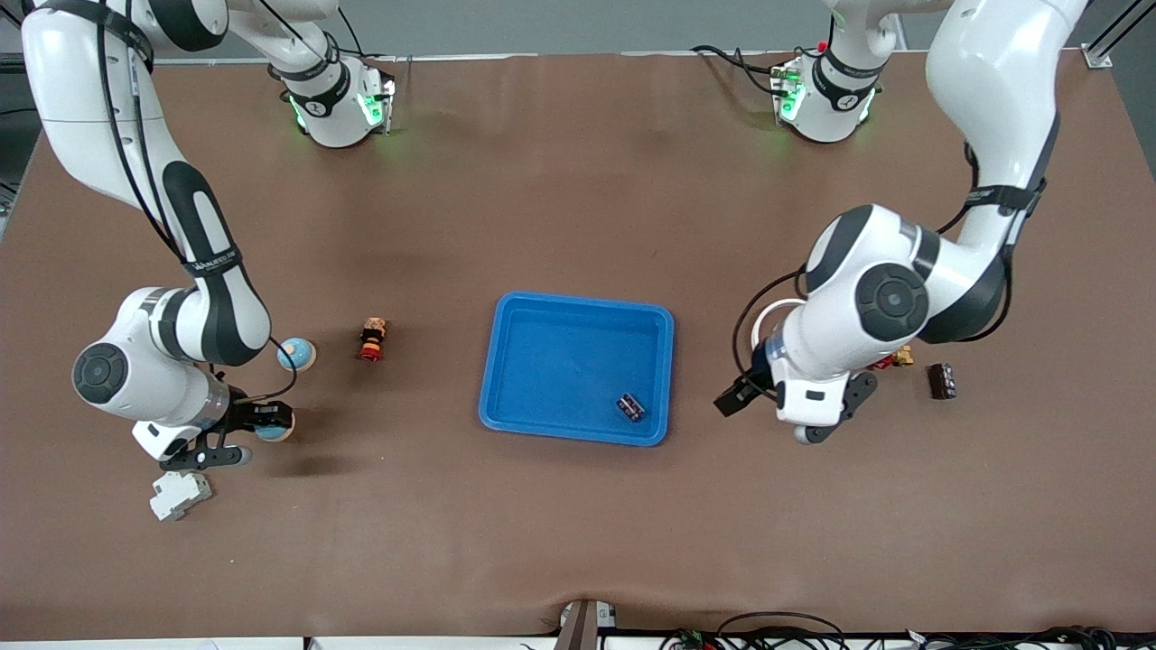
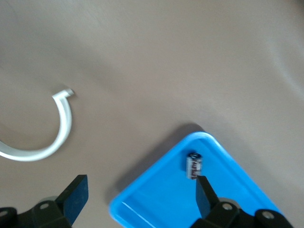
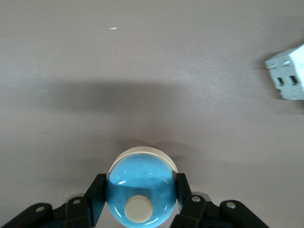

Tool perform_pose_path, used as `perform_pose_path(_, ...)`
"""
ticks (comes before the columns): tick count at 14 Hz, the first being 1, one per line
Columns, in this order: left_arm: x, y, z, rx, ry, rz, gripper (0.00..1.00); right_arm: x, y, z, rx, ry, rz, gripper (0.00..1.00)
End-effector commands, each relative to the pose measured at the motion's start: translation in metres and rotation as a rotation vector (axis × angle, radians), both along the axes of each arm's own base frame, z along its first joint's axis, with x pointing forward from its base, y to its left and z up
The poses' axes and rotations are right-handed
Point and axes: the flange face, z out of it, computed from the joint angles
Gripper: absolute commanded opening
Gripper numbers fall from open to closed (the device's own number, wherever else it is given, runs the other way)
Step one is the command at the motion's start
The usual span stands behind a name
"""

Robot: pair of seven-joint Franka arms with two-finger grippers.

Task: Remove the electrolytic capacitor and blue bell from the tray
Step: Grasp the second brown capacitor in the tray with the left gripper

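1. Bell [image 3: 141,192] first: the blue dome with its cream button sits clamped between the fingers of the right gripper [image 1: 262,424], raised over bare table toward the right arm's end.
2. Right wrist view confirms it, both black pads [image 3: 97,194] pressing the dome's sides, with its cream base rim showing underneath.
3. Second blue bell [image 1: 296,354] rests on the brown table [image 1: 578,162], just beside the right arm's elbow and farther from the front camera than the held one.
4. White-grey terminal block [image 1: 180,495] lies just beside the right gripper, nearer the front camera; it also shows at the edge of the right wrist view.
5. Small red, black and tan stacked part [image 1: 372,338] lies between the second bell and the blue tray [image 1: 578,307].
6. Capacitor [image 1: 630,406], dark and cylindrical, lies inside the tray, in the corner nearest the front camera on the left arm's side.
7. Left gripper [image 1: 768,411] hangs over the table just beside that tray edge, jaws spread wide and holding nothing.
8. Left wrist view shows the capacitor lying just inside the tray's rim, near one fingertip [image 2: 204,194].
9. Dark brown block [image 1: 942,380] lies toward the left arm's end, with a small red and yellow part [image 1: 899,358] peeking out from under the left arm.
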Motion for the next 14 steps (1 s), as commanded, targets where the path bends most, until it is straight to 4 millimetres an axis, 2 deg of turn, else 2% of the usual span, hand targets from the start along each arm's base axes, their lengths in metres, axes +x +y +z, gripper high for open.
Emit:
perform_pose_path(1, 0.008, -0.03, -0.007, -0.03, 0.003, 0.071, 1.0, -0.009, -0.009, -0.001, -0.008, -0.013, 0.026, 0.0)
perform_pose_path(8, -0.003, -0.1, -0.059, -0.066, -0.084, 0.279, 1.0, -0.011, -0.014, -0.013, -0.012, -0.036, 0.02, 0.0)
perform_pose_path(11, -0.013, -0.116, -0.084, -0.06, -0.055, 0.29, 1.0, -0.01, -0.015, -0.015, -0.013, -0.044, 0.018, 0.0)
perform_pose_path(14, -0.017, -0.119, -0.111, -0.042, -0.029, 0.284, 1.0, -0.01, -0.015, -0.019, -0.014, -0.05, 0.016, 0.0)
